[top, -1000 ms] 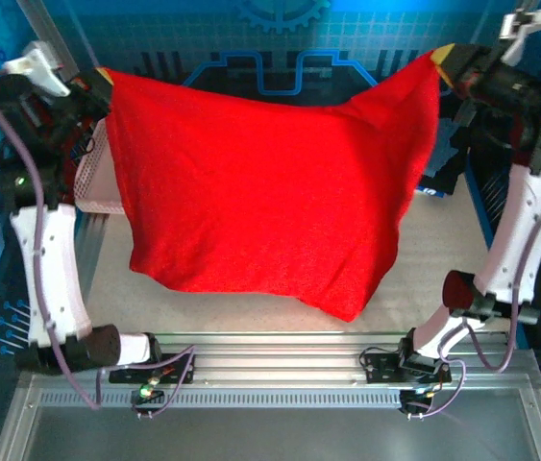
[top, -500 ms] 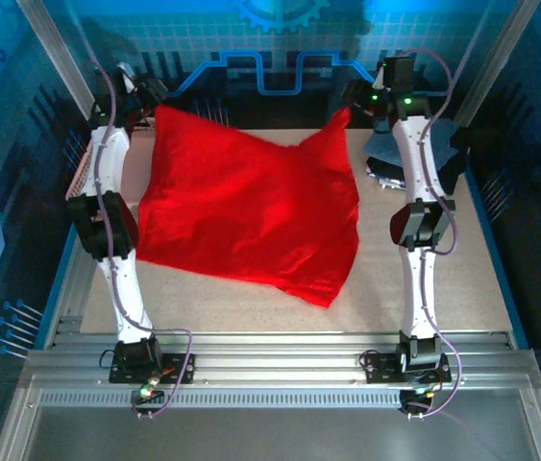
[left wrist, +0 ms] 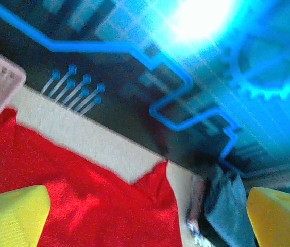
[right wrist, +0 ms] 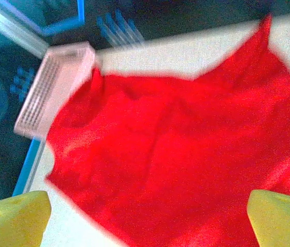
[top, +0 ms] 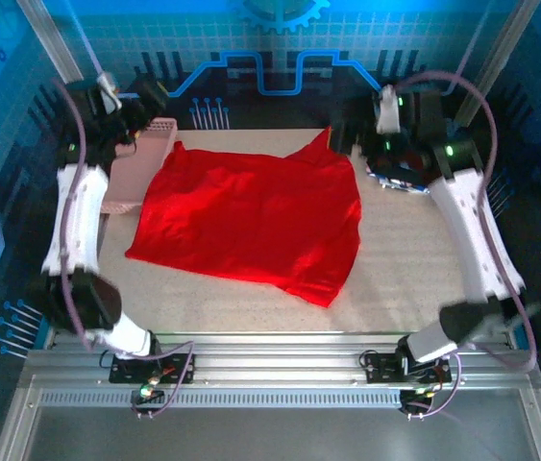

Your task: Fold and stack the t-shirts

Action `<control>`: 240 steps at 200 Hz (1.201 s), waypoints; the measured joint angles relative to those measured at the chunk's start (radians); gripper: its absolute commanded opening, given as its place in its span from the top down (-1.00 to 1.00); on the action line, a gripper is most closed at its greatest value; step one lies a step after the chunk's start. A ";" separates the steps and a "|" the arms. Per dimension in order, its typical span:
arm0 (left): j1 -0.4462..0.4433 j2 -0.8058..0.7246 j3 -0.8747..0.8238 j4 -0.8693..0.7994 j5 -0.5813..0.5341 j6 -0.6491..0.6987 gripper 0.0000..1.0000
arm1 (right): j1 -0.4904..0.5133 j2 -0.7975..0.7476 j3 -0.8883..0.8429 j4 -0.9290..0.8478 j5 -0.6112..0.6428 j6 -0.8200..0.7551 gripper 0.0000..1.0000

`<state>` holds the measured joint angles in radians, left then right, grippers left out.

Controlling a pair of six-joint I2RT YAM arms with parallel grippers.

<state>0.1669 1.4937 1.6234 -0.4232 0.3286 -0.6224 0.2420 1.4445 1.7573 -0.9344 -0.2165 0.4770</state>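
Because the red t-shirt [top: 251,230] lies spread but skewed on the table [top: 414,279], its far left corner right by the pink basket [top: 140,163] and its far right corner peaked up near the folded shirts [top: 390,176], a fold begun from here would likely come out crooked or drag cloth onto that pile. The top view gives the whole slanted outline that both wrist views crop, while those show the left gripper [left wrist: 145,221] and right gripper [right wrist: 147,218] spread wide, pinching nothing
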 measured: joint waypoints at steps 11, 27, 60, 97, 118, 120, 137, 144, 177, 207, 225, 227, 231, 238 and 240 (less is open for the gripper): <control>-0.001 -0.109 -0.124 -0.034 0.002 0.006 -0.98 | 0.000 -0.107 -0.186 -0.011 -0.026 0.039 -0.92; 0.001 -0.211 -0.311 -0.086 0.001 0.026 -0.96 | 0.008 -0.198 -0.441 -0.029 -0.055 0.087 -0.88; 0.006 -0.217 -0.608 -0.220 -0.024 0.067 -0.90 | 0.089 -0.208 -0.771 -0.059 -0.085 0.149 -0.83; 0.089 -0.182 -0.708 -0.252 -0.055 0.109 -0.80 | 0.167 -0.163 -0.914 0.041 -0.079 0.209 -0.78; 0.154 -0.151 -0.731 -0.211 -0.061 0.127 -0.75 | 0.170 -0.117 -0.961 0.112 -0.060 0.235 -0.76; 0.159 -0.149 -0.733 -0.208 -0.061 0.128 -0.74 | 0.169 -0.114 -0.963 0.117 -0.056 0.236 -0.75; 0.193 -0.105 -0.749 -0.168 -0.062 0.133 -0.67 | 0.169 -0.080 -0.974 0.172 -0.042 0.238 -0.72; 0.202 -0.085 -0.753 -0.155 -0.063 0.135 -0.64 | 0.167 -0.064 -0.974 0.193 -0.037 0.238 -0.70; 0.227 0.003 -0.759 -0.101 -0.065 0.150 -0.49 | 0.163 0.004 -0.978 0.292 -0.014 0.245 -0.61; 0.253 0.055 -0.772 -0.055 -0.079 0.153 -0.45 | 0.162 0.065 -0.977 0.369 0.002 0.260 -0.38; 0.258 0.106 -0.771 -0.016 -0.078 0.146 -0.17 | 0.152 0.092 -0.974 0.370 0.020 0.267 0.02; 0.258 0.114 -0.771 -0.011 -0.077 0.150 -0.12 | 0.149 0.092 -0.973 0.365 0.023 0.276 0.11; 0.259 0.127 -0.771 -0.003 -0.077 0.138 -0.05 | 0.144 0.094 -0.973 0.364 0.023 0.271 0.18; 0.259 0.147 -0.769 0.007 -0.073 0.133 0.10 | 0.136 0.098 -0.972 0.356 0.030 0.275 0.38; 0.260 0.148 -0.768 0.008 -0.071 0.137 0.15 | 0.134 0.099 -0.972 0.352 0.030 0.281 0.41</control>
<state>0.4271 1.6421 0.8555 -0.4152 0.2577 -0.4858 0.3763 1.5436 0.7856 -0.5819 -0.1864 0.7582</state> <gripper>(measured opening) 0.537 0.424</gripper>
